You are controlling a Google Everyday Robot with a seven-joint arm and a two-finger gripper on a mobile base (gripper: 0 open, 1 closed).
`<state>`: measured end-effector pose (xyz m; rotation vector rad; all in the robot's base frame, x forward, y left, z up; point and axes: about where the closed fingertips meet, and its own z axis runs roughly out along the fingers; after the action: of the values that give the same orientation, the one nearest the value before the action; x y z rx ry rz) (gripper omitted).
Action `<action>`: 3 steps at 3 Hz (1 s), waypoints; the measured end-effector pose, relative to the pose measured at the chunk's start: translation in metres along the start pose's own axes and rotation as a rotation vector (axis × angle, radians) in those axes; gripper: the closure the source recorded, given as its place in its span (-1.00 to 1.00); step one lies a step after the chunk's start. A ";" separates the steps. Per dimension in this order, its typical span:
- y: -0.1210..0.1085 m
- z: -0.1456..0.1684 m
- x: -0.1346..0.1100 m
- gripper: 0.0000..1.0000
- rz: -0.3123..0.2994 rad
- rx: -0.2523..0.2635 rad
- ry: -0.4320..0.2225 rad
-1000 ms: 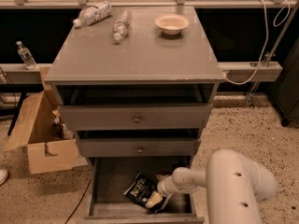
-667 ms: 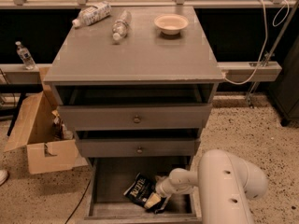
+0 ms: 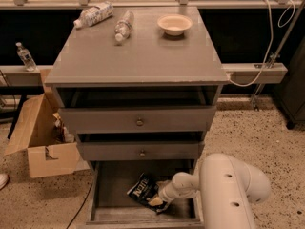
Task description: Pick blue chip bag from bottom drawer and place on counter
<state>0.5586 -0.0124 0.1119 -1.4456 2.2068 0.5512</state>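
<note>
The blue chip bag [image 3: 143, 190] lies on the floor of the open bottom drawer [image 3: 112, 182], right of its middle. It is dark navy with white lettering. My gripper [image 3: 159, 202] reaches down into the drawer from the right on the white arm [image 3: 224, 190] and sits at the bag's right lower edge, touching it. The counter [image 3: 138, 51] is the flat grey cabinet top above the three drawers.
Two clear plastic bottles [image 3: 123, 26] and a pale bowl [image 3: 174, 24] lie on the counter's far part. The two upper drawers with round knobs [image 3: 139, 122] stick out a little above the bottom drawer. An open cardboard box [image 3: 40, 140] stands on the floor to the left.
The arm has shifted slightly, its big white link moving left and lower. The gripper stays at the bag's edge; the bag has shifted and turned slightly.
</note>
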 end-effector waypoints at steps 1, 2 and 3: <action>0.000 -0.019 -0.007 0.47 -0.014 -0.005 -0.063; -0.011 -0.102 -0.033 1.00 -0.110 0.009 -0.216; -0.024 -0.170 -0.042 1.00 -0.185 0.000 -0.310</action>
<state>0.5709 -0.0831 0.2730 -1.4370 1.8143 0.6611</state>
